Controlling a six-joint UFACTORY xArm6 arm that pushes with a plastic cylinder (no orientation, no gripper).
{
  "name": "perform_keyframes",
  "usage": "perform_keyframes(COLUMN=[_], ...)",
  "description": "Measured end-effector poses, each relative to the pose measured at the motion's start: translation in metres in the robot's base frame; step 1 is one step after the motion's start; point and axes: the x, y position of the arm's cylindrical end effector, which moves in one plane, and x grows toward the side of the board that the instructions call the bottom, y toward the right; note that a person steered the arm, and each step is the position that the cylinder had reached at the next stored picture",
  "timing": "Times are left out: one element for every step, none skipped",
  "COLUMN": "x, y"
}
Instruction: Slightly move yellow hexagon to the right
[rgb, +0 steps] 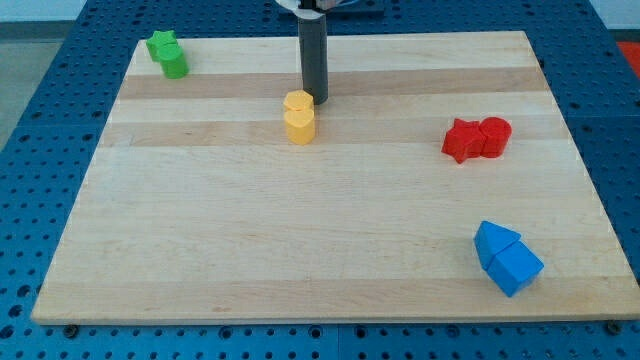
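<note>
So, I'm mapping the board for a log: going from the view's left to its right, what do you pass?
Green blocks → yellow blocks → my tip, just right of the yellow pair's top → red blocks → blue blocks.

No text, label, brand, number or sign readable anywhere. Checked the wooden board (330, 220), the blue pegboard (60, 60) around it, and the dark rod ending in my tip (315, 102): all plain. Likewise blank the yellow hexagon (297, 101) just left of my tip, the yellow heart (299, 126) just below and left of it, the green blocks (167, 54) far to its left, the red blocks (476, 139) well to its right, and the blue blocks (506, 258) far below and to its right.
</note>
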Motion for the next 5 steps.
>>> perform_keyframes(x=[-0.023,-0.041,-0.039,-0.023,0.005], y=[-0.013,-0.040,-0.079,-0.101,-0.101])
